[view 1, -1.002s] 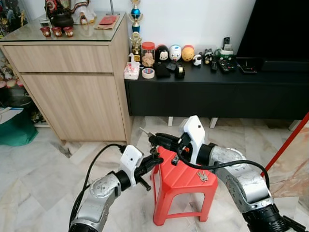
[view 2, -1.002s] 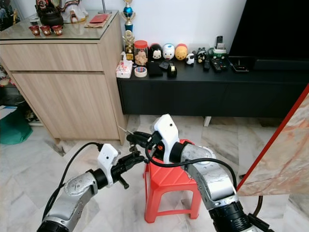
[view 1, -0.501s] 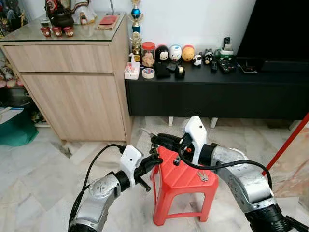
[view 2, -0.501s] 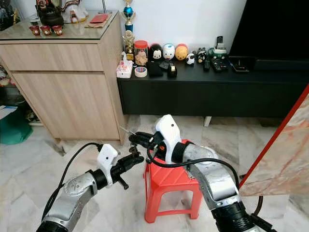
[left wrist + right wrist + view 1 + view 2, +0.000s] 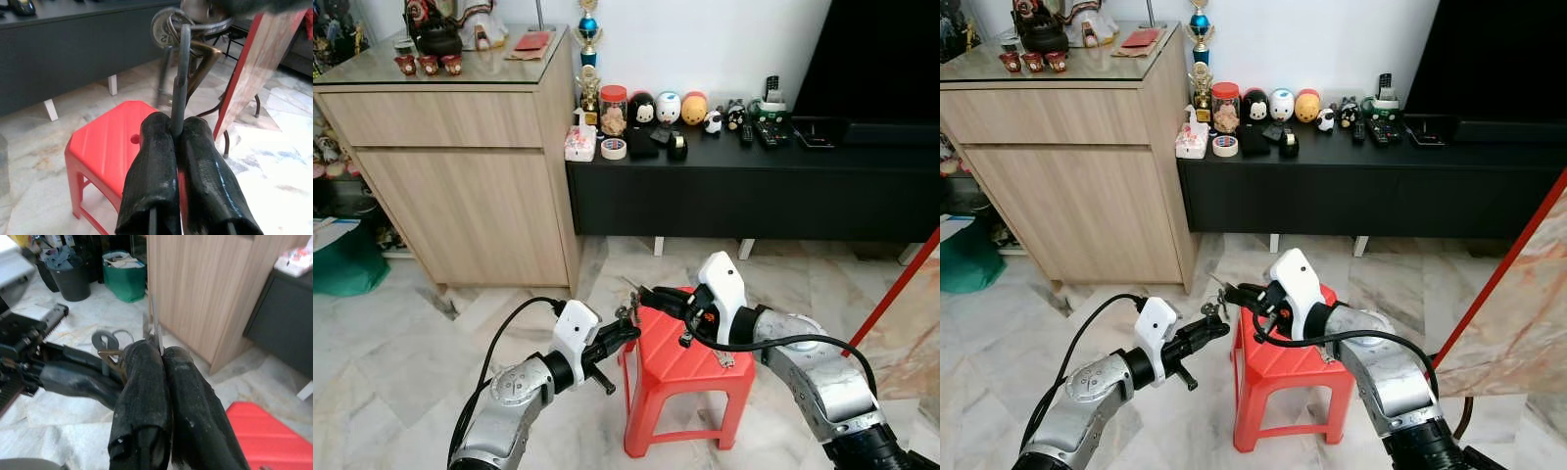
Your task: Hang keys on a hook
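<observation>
My left hand (image 5: pixel 176 134) is clamped on a thin grey metal key (image 5: pixel 179 81), held upright above the red plastic stool (image 5: pixel 680 362), and a bunch of brass and silver keys on a ring (image 5: pixel 188 32) sits at the key's top end. My right hand (image 5: pixel 159 350) is pressed shut on a thin silver hook, just beside my left fingertips (image 5: pixel 105 340). From the head views the two hands meet by the stool's far-left corner, in front of the black low table (image 5: pixel 744 186) and the light wooden cabinet (image 5: pixel 460 166).

I judge the ring is being threaded over the hook. To do it well I should keep the right hand rigid, lower the ring fully past the bend, and only then loosen the left fingers. Whether the ring is properly seated I cannot tell; a second small key bunch (image 5: pixel 724 358) lies on the stool.
</observation>
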